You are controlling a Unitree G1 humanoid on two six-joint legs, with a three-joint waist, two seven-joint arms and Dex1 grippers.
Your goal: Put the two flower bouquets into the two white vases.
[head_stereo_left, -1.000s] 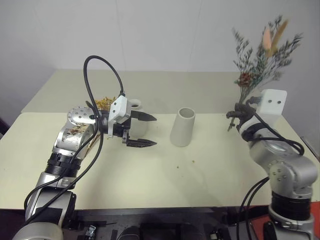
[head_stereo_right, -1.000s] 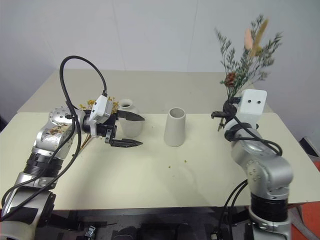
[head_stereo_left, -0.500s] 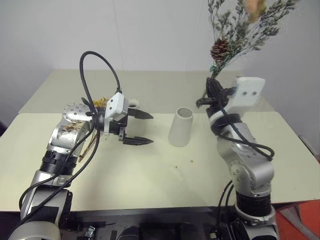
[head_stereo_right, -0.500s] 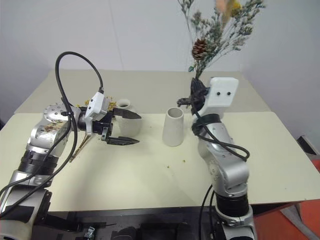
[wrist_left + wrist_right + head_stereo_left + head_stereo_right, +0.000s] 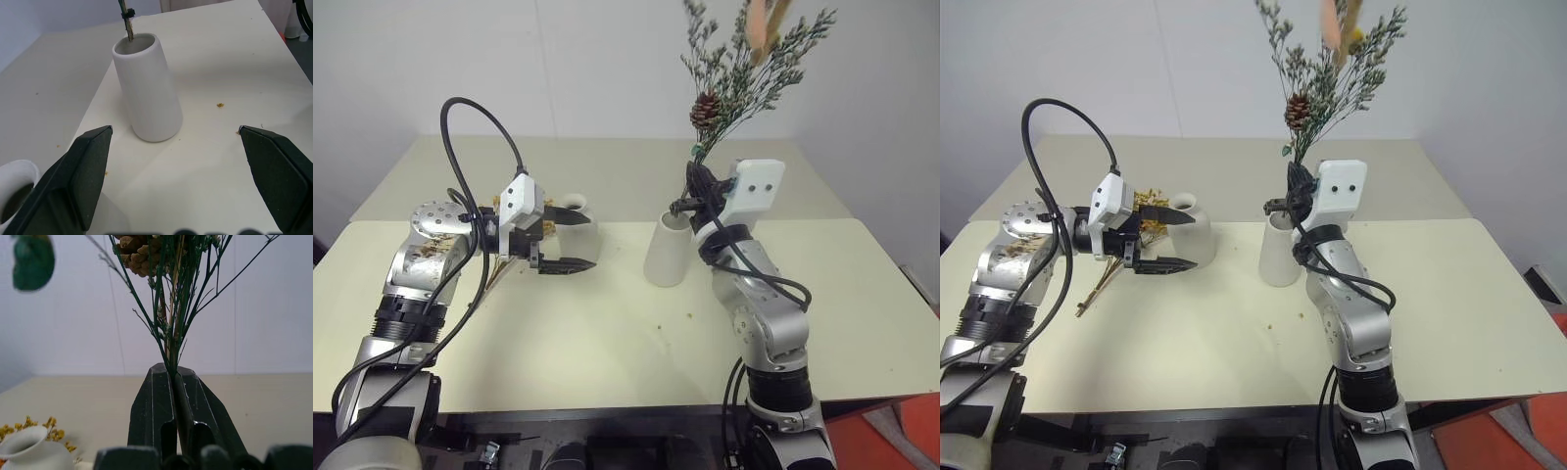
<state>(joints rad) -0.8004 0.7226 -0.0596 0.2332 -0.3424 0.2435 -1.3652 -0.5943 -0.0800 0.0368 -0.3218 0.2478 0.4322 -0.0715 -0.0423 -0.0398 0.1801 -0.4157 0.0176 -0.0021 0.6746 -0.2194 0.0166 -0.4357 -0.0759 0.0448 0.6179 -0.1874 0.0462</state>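
Right gripper (image 5: 693, 192): black fingers pinched tight on the stems of the grey-green dried bouquet with a brown pinecone and pink-orange tips (image 5: 736, 78). Bunch held upright, sprays fanning high against the white wall (image 5: 431, 69). Stem ends sit right at the mouth of the plain tapered white ceramic vase (image 5: 668, 250); left wrist view shows a stem tip at the vase rim, cannot tell whether it reaches inside.

Left gripper (image 5: 570, 242): jaws spread wide, holding nothing, pointing across the cream tabletop (image 5: 607, 333) toward the tapered vase, with a gap between them. Just beside this gripper stands the small bottle-shaped white vase with a narrow neck (image 5: 1187, 230), partly hidden by the fingers.

Bushy yellow-orange dried bouquet (image 5: 1144, 202) lies flat on the table beside the bottle vase, thin stems trailing toward the table's front edge. A few orange crumbs (image 5: 687, 315) dot the tabletop in front of the tapered vase.
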